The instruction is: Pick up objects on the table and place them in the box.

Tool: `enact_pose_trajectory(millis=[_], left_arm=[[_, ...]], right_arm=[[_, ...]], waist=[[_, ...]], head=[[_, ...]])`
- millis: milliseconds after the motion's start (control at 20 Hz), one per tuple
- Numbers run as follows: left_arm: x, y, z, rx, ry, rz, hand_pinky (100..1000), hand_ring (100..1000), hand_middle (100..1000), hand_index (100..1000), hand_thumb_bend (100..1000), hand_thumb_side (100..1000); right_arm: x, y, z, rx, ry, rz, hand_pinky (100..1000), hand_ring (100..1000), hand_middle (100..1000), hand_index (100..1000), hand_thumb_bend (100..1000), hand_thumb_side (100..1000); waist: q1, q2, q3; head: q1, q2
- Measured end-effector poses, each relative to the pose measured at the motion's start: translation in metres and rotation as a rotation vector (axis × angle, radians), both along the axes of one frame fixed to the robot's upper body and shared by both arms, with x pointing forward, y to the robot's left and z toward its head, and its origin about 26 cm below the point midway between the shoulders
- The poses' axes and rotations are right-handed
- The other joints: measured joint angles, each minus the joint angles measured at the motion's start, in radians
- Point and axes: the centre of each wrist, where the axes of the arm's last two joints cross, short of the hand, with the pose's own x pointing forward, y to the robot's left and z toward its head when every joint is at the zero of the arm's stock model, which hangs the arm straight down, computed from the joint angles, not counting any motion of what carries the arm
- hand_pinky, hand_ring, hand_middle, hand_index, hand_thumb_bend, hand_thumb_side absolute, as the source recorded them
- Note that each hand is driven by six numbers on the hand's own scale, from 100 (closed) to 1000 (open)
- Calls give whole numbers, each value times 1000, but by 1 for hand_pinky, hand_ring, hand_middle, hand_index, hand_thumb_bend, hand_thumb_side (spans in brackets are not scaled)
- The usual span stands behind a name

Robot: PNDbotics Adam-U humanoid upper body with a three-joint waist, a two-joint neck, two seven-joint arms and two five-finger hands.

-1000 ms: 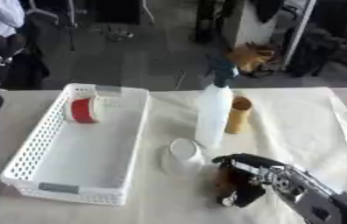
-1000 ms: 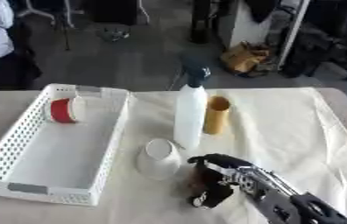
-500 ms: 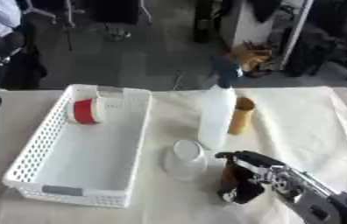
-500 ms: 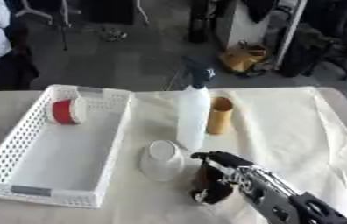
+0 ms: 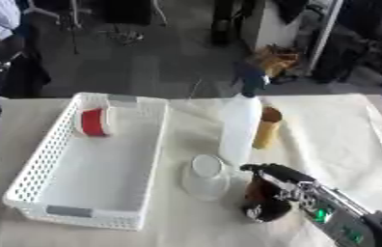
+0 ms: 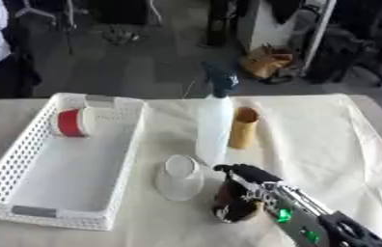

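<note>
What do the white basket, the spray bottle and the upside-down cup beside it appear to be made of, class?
White basket: likely moulded plastic, matt, its walls pierced with a regular grid of holes. Spray bottle: probably plastic, a smooth opaque white body with a dark trigger head. Upside-down cup: looks like thin clear plastic, since the cloth shows through it; glass cannot be ruled out.

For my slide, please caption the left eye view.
Right hand curled round a dark object beside the clear cup; white basket at left.
</note>
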Motion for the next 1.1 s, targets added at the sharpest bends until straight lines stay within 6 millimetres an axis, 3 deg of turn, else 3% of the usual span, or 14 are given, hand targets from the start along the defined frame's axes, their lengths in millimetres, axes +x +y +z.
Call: enact_pose_trajectory(millis=[500,1100], left_arm=[[0,0,0,3,11,-4,914,760,719,797,100,874],[0,0,0,15,28,-10,915,757,719,796,100,874]], right_arm=[[13,20,79,-108,-51,81,100,516,427,458,100,179],[-20,49,167,-114,-128,183,100,508,424,455,100,184]], waist=[[-25,-11,5],[-55,-27,17]], head=[[1,0],[20,-1]])
